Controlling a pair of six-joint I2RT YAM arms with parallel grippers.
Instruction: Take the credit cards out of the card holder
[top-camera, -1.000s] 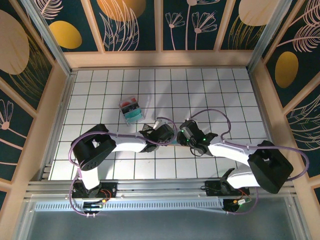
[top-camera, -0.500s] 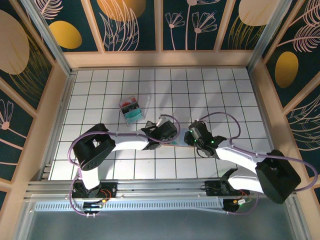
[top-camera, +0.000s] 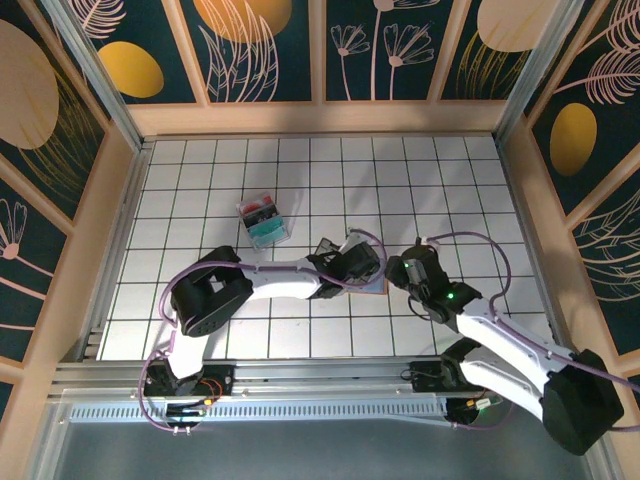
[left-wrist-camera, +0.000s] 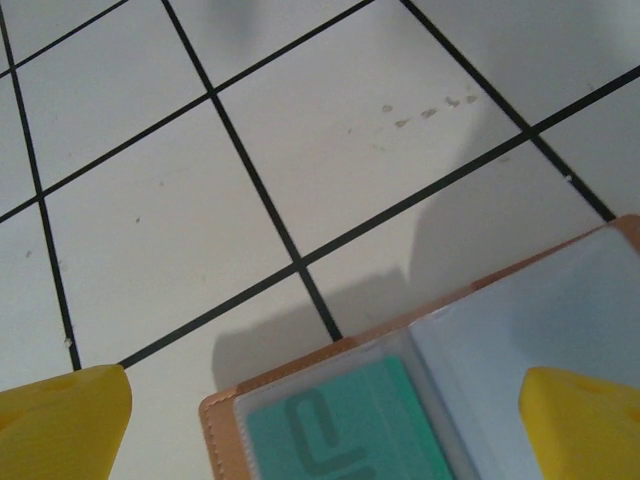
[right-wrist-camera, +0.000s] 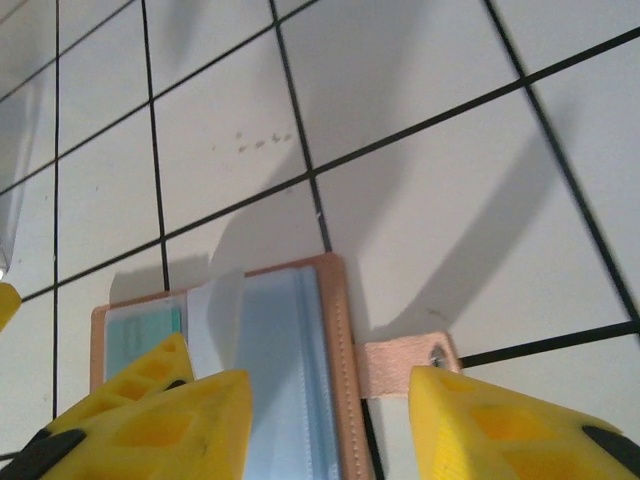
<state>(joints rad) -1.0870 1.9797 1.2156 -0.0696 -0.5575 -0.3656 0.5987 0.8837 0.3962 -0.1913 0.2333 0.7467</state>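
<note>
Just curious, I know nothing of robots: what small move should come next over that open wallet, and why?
Probably lower the left gripper to pinch the teal card by its edge. The wallet lies open, the card sits tucked in it, and both grippers are open, holding nothing; the right gripper, over the tab side, could steady it.

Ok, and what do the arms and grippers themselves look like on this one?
The left arm and right arm have white links, black joint housings and loose purple cables. A green light glows near the right arm's wrist. The left gripper and right gripper carry wedge-shaped yellow fingers; the right's show black patches.
</note>
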